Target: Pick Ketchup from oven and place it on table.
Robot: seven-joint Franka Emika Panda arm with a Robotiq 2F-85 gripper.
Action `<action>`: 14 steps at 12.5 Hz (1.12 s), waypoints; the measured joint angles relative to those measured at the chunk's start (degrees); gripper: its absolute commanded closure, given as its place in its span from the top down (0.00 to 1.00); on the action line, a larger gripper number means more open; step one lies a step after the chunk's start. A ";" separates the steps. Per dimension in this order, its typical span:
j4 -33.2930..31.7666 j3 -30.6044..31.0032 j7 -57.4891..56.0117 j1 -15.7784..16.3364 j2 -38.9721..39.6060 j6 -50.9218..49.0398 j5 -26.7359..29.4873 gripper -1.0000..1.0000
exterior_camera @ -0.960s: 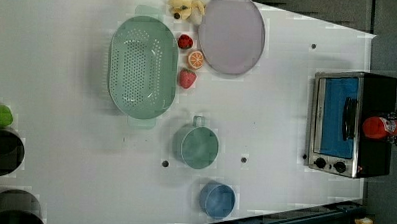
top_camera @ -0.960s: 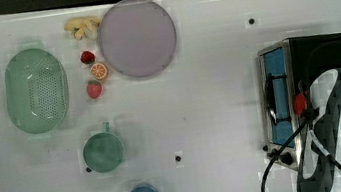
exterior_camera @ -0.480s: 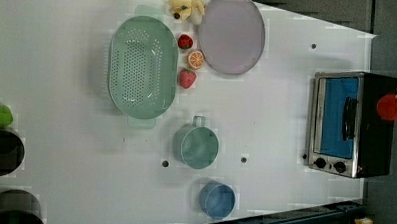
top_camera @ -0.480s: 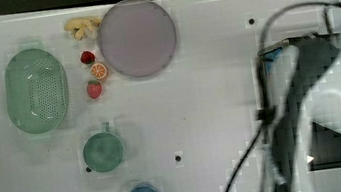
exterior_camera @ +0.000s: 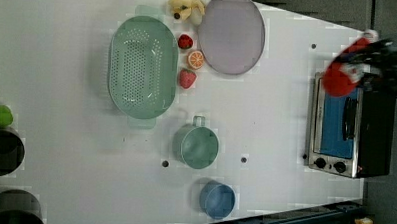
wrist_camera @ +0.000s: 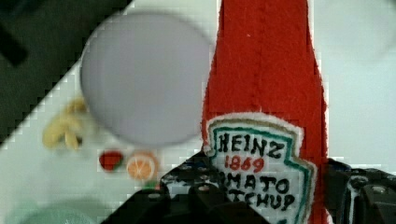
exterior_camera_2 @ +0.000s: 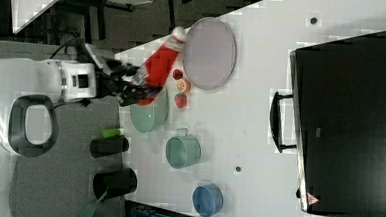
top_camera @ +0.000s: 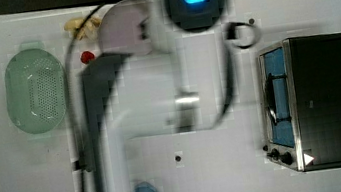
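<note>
Ketchup (wrist_camera: 264, 93) is off the oven (exterior_camera: 353, 130) and in the air, fingers (wrist_camera: 205, 191) clamped on its lower body around the label, cap end pointing away from the wrist. In the right view the bottle (exterior_camera_2: 159, 66) is carried tilted by the gripper (exterior_camera_2: 132, 88), seen against the lilac plate (exterior_camera_2: 209, 52) and the green colander (exterior_camera_2: 148, 113). In the left view it (exterior_camera: 340, 77) sits over the oven's far corner with the fingers dark beside it.

Step in hand, as I judge it: carry to a free patch of the table (exterior_camera: 266, 114) and set down. To do it well:
- pick bare white table between the plate and the oven, not over the plate, strawberries or orange slice (wrist_camera: 142, 165)
- swing the bottle upright or lay it flat on purpose before lowering; it's soft-looking and tilted, so a base-first drop could tip it
- lower until it touches, only then release
- keep clear of the mug (exterior_camera: 196, 146) and the blue cup (exterior_camera: 217, 200)

View differences: the wrist view gives the label and the grip contact, plus the plate (wrist_camera: 144, 77) and bananas (wrist_camera: 65, 128) below. The top view has the arm's white body (top_camera: 149, 104) blurred across the middle, hiding bottle and mug; oven (top_camera: 331, 101) door reads closed there. The left view gives the whole table layout
</note>
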 measured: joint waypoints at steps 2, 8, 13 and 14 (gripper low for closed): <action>-5.09 2.77 0.00 0.95 1.45 2.24 -0.53 0.61; -25.12 -1.12 0.00 -3.43 4.22 15.75 -1.82 0.61; -24.90 -5.04 0.00 -5.26 11.02 25.49 -0.11 0.71; -25.01 -3.77 0.00 -5.88 11.97 27.81 -0.02 0.85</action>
